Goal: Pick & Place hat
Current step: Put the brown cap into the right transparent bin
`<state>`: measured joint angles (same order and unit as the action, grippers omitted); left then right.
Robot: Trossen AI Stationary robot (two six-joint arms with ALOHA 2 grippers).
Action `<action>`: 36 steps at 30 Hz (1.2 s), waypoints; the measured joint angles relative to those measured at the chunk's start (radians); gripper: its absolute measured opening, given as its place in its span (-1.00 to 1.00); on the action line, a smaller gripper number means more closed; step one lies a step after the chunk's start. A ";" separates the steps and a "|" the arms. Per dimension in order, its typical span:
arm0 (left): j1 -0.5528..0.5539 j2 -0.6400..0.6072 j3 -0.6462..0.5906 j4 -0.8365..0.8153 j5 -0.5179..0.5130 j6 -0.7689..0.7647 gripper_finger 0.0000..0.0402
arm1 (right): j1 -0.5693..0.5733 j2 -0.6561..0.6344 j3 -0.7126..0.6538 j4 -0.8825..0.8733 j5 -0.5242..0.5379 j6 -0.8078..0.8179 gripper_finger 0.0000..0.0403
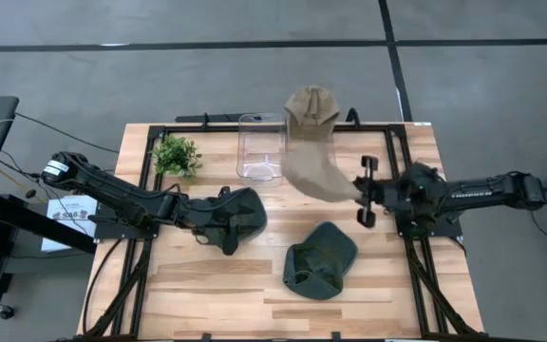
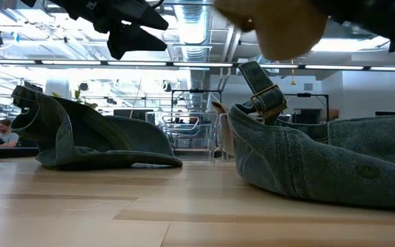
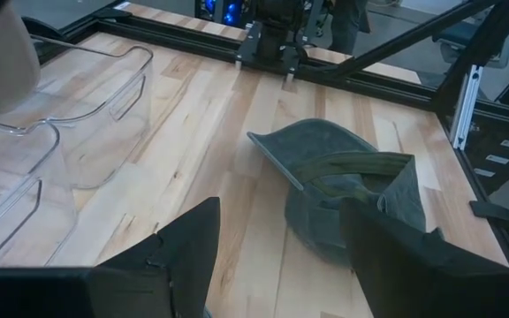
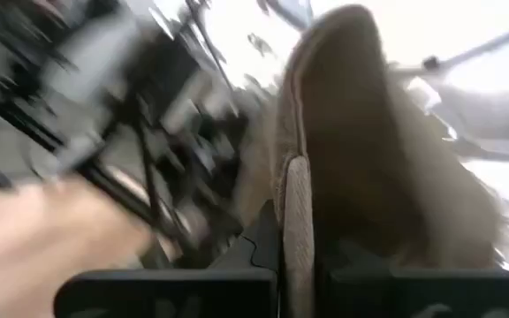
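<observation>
A tan hat (image 1: 313, 142) hangs in the air at the table's far middle, beside a clear plastic bin (image 1: 260, 147). My right gripper (image 1: 361, 190) is shut on it. Two dark denim hats rest on the wood. One (image 1: 321, 258) lies at the near middle with its strap side up (image 3: 352, 190). The other (image 2: 81, 137) lies under my left gripper (image 1: 238, 223). My left gripper (image 3: 277, 216) is open above the table and touches nothing; in the low view my left gripper (image 2: 132, 31) hovers above that hat. My right gripper pinches the tan hat by its brim edge (image 4: 295, 199) between the two fingers, coming level from the table's right. The hat is lifted clear of the table. Its crown (image 1: 311, 106) reaches away from the fingers toward the far edge.
A small green plant (image 1: 177, 155) stands at the far left. The black frame rails (image 1: 387, 152) run along the table's far and side edges. Bare wood (image 1: 216, 285) lies at the near left. A person (image 2: 4, 132) sits in the room behind.
</observation>
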<state>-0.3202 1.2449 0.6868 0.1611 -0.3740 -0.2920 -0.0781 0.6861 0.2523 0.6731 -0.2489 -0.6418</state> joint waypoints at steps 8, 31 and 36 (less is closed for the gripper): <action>0.000 0.000 -0.001 0.038 0.000 0.050 0.16 | 0.076 0.002 0.000 -0.200 0.189 -0.115 -0.98; 0.258 0.132 0.156 0.797 -0.024 0.760 -0.22 | 0.213 0.188 0.001 -0.080 0.250 -0.116 -0.99; 0.296 0.249 0.256 0.796 -0.018 0.783 -0.46 | 0.228 0.239 0.001 -0.035 0.249 -0.111 -1.00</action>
<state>-0.0244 1.4935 0.9430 0.9569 -0.3917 0.4914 0.1496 0.9251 0.2531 0.6379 0.0006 -0.7525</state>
